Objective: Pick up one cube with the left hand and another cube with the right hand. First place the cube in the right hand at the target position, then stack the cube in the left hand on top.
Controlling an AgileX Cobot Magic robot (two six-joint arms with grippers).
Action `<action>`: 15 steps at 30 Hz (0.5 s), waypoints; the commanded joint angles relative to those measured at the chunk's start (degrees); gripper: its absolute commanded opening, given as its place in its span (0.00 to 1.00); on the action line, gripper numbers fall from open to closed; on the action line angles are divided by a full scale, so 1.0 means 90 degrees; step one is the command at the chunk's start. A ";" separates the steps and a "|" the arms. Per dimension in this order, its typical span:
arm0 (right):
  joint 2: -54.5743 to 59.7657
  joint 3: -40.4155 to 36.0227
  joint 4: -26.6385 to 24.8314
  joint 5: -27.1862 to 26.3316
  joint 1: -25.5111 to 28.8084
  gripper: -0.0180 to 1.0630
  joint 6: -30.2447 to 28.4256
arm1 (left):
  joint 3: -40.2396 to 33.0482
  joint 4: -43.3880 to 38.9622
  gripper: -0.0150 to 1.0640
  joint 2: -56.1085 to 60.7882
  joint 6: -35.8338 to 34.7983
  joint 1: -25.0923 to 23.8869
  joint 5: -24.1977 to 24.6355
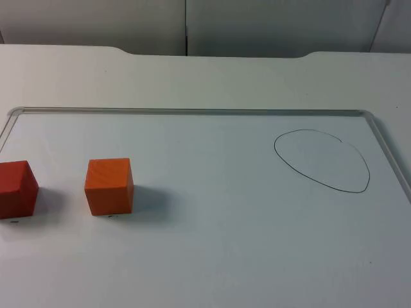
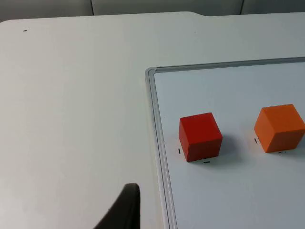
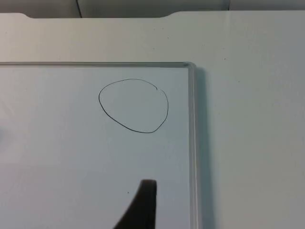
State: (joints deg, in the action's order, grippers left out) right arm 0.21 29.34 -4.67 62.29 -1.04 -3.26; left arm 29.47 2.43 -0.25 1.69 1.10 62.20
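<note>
Very little of the robot could be seen. In the left wrist view, one of the left gripper's fingers (image 2: 125,210) was a black shape. It was wide at its base and got thinner toward a rounded tip. Its side curved in a smooth line, and its skin looked dull, not shiny.

In the right wrist view, one of the right gripper's fingers (image 3: 143,205) looked much the same. It was black and smooth, with a blunt, almost square tip and one curved side. No screws, marks or letters could be made out on either one.
</note>
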 commanded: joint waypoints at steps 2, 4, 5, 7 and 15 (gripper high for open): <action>-0.0024 0.0043 -0.0009 -0.0099 0.0042 0.82 -0.0136 | -0.0019 0.0019 0.99 0.0028 -0.0014 -0.0030 -0.0055; -0.0024 0.0043 -0.0009 -0.0099 0.0042 0.82 -0.0165 | -0.0019 0.0019 0.99 0.0028 -0.0014 -0.0030 -0.0055; -0.0024 0.0043 -0.0009 -0.0099 0.0042 0.82 -0.0165 | -0.0019 0.0019 0.99 0.0028 -0.0014 -0.0030 -0.0055; -0.0024 0.0043 -0.0009 -0.0145 0.0042 0.82 -0.0165 | -0.0019 0.0019 0.99 0.0028 -0.0014 -0.0030 -0.0055; -0.0024 0.0331 -0.0009 -0.0475 0.0042 0.81 -0.0339 | -0.0019 0.0019 0.99 0.0028 -0.0014 -0.0030 -0.0055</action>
State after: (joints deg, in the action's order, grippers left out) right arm 0.21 31.08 -4.67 60.12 -1.04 -4.91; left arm 29.47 2.43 -0.25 1.69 1.10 62.20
